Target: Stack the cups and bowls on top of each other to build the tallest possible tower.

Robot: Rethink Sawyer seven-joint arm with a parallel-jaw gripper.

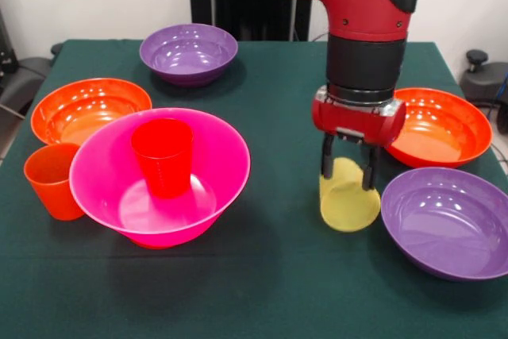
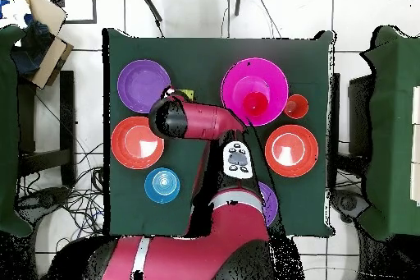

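The gripper point(image 1: 348, 166) stands with its two fingers around the rim of the yellow cup point(image 1: 349, 196), seemingly clamped on it. This cup lies on its side on the table point(image 1: 270, 117) just beside a purple bowl point(image 1: 446, 220). The red cup point(image 1: 163, 156) is already inside the pink bowl point(image 1: 159, 176). The yellow cup looks light, thin and slippery, so a grip at the rim should be gentle
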